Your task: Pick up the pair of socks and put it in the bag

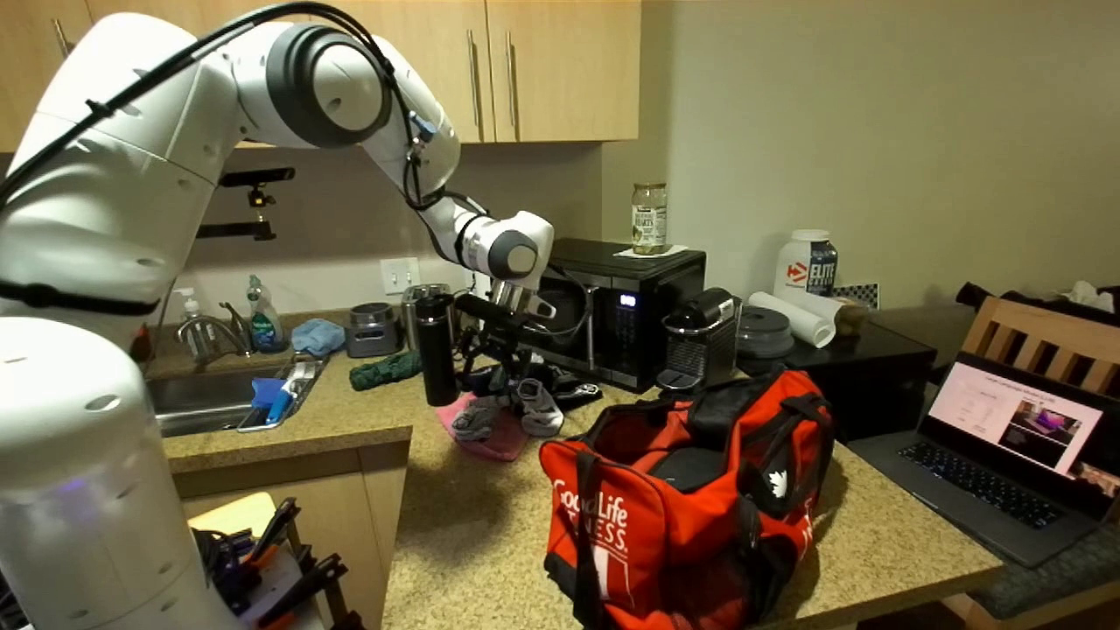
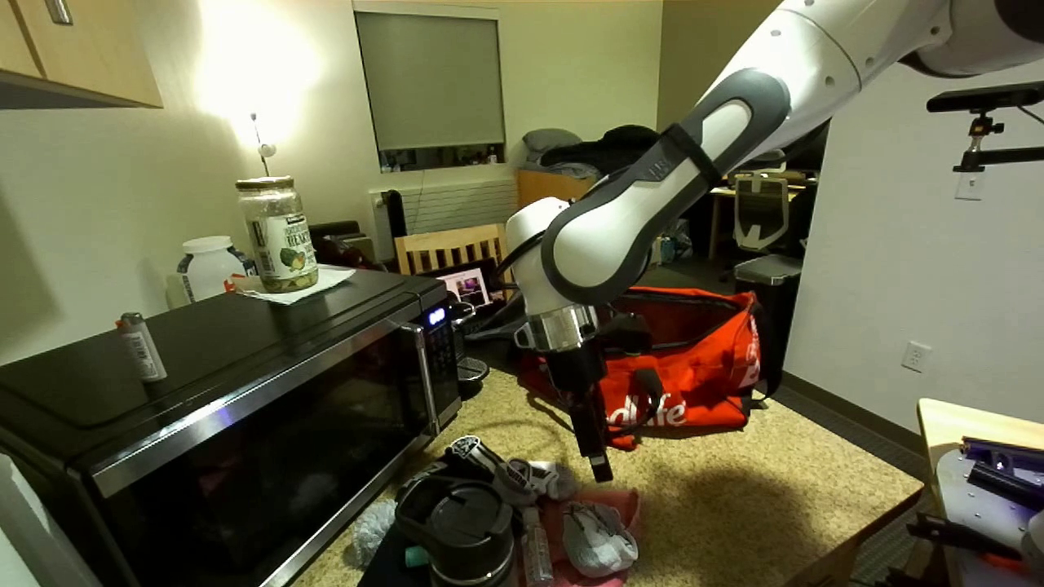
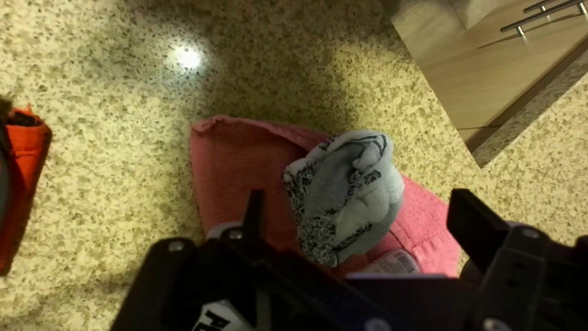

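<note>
Socks (image 3: 344, 197) on pink cloth (image 3: 229, 165), below spread fingers (image 3: 473, 225), apart

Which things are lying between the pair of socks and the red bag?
The wrist view shows part of the pink cloth, then countertop, between the socks and the bag.

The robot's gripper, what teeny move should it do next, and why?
Probably ease the open gripper down around the sock bundle. In the wrist view the bundle sits between the jaws on the pink cloth, and both exterior views show the gripper above it.
</note>
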Motion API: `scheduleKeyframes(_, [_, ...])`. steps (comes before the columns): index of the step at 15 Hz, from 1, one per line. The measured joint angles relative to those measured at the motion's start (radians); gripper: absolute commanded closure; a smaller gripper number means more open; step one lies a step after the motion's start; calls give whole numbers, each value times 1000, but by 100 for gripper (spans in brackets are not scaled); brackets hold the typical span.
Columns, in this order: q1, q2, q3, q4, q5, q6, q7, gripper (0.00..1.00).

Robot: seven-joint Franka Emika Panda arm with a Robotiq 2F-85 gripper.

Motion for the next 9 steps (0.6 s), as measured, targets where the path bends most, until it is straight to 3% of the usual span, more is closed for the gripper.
scheduleKeyframes(9, [64, -1, -10, -62, -52, 132, 171, 0])
